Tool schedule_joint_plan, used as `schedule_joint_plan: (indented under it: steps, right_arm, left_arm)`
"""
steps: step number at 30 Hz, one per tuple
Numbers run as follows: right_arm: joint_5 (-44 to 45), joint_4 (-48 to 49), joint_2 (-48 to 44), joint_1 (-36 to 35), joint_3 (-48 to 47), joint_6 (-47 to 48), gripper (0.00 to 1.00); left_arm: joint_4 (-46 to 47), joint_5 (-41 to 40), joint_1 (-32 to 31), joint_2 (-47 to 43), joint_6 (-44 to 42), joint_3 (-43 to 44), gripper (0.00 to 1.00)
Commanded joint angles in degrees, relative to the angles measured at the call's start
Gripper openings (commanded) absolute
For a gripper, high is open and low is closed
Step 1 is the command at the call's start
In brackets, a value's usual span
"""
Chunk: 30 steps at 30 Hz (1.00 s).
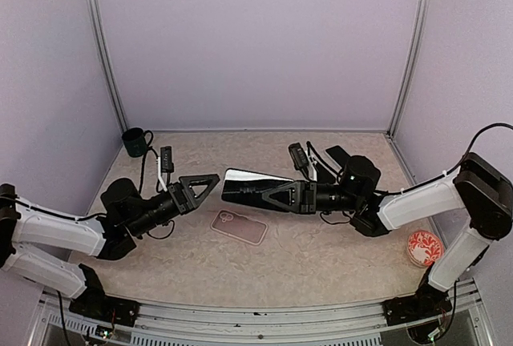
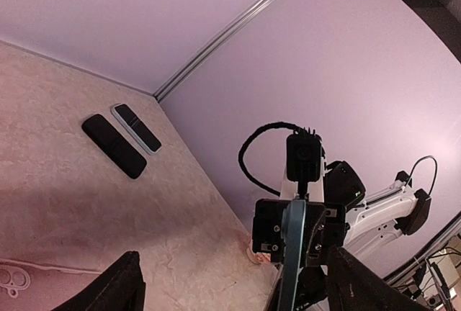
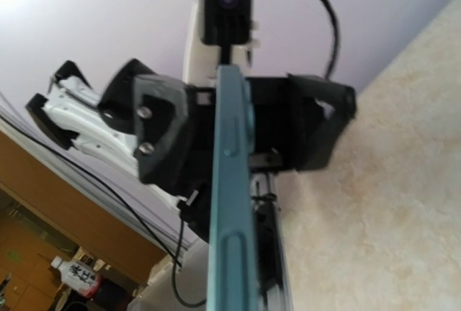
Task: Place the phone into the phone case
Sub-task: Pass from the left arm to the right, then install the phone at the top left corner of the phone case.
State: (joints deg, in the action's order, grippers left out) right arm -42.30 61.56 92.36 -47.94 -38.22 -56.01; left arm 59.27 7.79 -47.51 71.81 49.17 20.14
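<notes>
The right fingers [image 1: 280,195] are clamped on the phone [image 1: 250,178], held in the air over the bench [image 1: 321,258] centre. The left fingers [image 1: 196,187] stand apart beside it. The case [image 1: 239,227] lies empty below; fitting is not yet done.

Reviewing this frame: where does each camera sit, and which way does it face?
Top external: above and behind the bases, looking down on the table; left arm and right arm both show, right claw holding the phone, phone case lying flat.
Left wrist: on the left arm, facing the right arm; own left claw open along the bottom edge.
Right wrist: on the right arm, facing the left arm; the phone mostly hides its own fingers.
Shared: both wrist views see the phone edge-on.
</notes>
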Motion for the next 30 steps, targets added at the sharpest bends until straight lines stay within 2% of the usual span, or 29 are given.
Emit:
schedule_joint_plan:
  steps: [1, 6, 14, 22, 30]
  right_arm:
    - [1.78, -5.73, -2.91, -0.48, 0.74, 2.08, 0.0]
    - [3.95, -9.68, -3.62, -0.48, 1.47, 2.04, 0.0]
    - [9.31, -16.7, -3.16, -1.0, 0.71, 2.0, 0.0]
    - [12.38, -21.95, 0.34, -1.28, -0.53, -4.4, 0.0]
    - [14.3, -26.49, 3.42, -1.45, -3.02, -10.13, 0.0]
  left_arm:
    - [-7.76, -4.06, 0.72, -4.11, -1.6, -1.72, 0.89]
    - [-11.78, -7.37, 1.62, -6.35, -0.98, -4.52, 0.98]
    - [-14.53, -9.21, 4.37, -4.69, -0.61, -5.37, 0.99]
    - [-12.73, -8.16, 5.73, 5.78, -0.11, -2.13, 0.99]
    - [-3.99, -3.89, 7.12, 16.6, 1.43, -1.27, 0.99]
